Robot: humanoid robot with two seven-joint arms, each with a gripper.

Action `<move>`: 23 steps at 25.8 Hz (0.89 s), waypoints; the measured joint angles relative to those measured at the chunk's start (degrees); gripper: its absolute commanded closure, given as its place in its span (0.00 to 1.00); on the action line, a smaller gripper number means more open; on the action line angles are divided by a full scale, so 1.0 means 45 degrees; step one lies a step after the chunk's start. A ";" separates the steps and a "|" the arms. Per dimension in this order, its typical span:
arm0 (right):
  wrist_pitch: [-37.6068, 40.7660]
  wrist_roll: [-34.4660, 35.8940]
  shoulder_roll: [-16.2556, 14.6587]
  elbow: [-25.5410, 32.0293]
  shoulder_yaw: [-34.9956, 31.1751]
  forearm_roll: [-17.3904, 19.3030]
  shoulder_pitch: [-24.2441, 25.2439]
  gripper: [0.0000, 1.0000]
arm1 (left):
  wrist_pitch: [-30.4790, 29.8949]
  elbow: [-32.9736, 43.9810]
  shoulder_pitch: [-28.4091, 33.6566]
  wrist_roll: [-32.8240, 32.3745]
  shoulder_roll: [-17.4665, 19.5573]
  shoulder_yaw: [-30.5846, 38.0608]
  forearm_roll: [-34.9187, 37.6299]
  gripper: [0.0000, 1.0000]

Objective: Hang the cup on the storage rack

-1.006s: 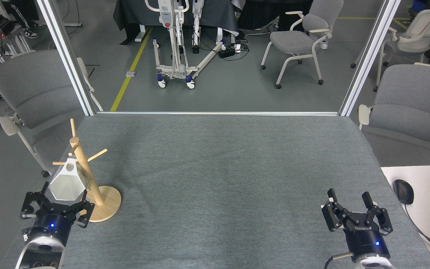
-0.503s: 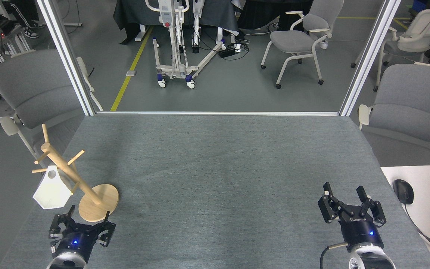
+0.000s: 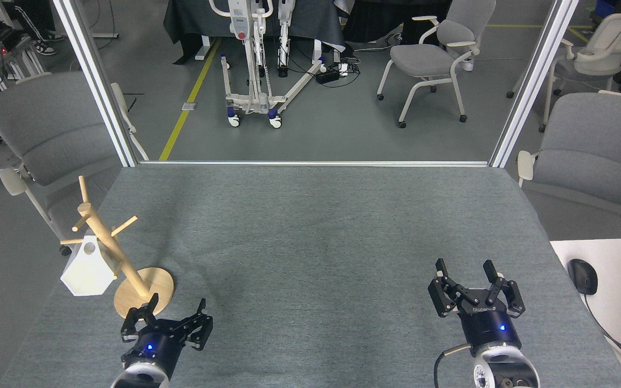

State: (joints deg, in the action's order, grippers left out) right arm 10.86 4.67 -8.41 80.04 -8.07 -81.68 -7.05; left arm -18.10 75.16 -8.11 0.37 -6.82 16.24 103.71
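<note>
The white faceted cup [image 3: 88, 272] hangs by its handle hole on a left-pointing peg of the pale wooden storage rack [image 3: 114, 253], at the table's near left edge. The rack leans left on its round disc base [image 3: 151, 288]. My left gripper [image 3: 176, 314] is open and empty, just in front of and right of the disc base, apart from the cup. My right gripper [image 3: 464, 272] is open and empty above the table's near right.
The grey felt table [image 3: 316, 231] spreads between the grippers. Grey chairs [image 3: 52, 134] stand past both table sides. A white desk with a mouse [image 3: 581, 276] and a keyboard corner lies at the right edge.
My left gripper has moved right, away from the cup and rack. The rack swung back a little to the right with the cup on its peg. My right gripper shifted left.
</note>
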 measured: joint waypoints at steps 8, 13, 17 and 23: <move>-0.0117 -0.0379 0.0207 0.0025 0.0031 -0.0049 0.0025 0.01 | 0.1253 0.1307 -0.0988 -0.0032 -0.0222 -0.3256 -0.2179 0.01; -0.0117 -0.0417 0.0237 0.0026 -0.0025 -0.0023 0.0040 0.01 | 0.2386 0.1532 -0.1696 -0.0080 -0.0225 -0.4222 -0.2336 0.01; -0.0117 -0.0430 0.0234 0.0022 -0.0100 0.0017 0.0001 0.01 | 0.2553 0.1841 -0.1184 -0.0065 -0.0192 -0.4373 -0.2357 0.01; -0.0117 -0.0438 0.0200 -0.0005 -0.0169 0.0065 -0.0021 0.01 | 0.2562 0.2692 0.0031 -0.0009 -0.0164 -0.4673 -0.2363 0.01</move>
State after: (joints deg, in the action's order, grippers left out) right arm 10.34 2.69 -7.51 80.01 -8.83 -81.38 -7.14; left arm -6.57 87.27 -7.97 0.33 -7.56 -4.79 93.07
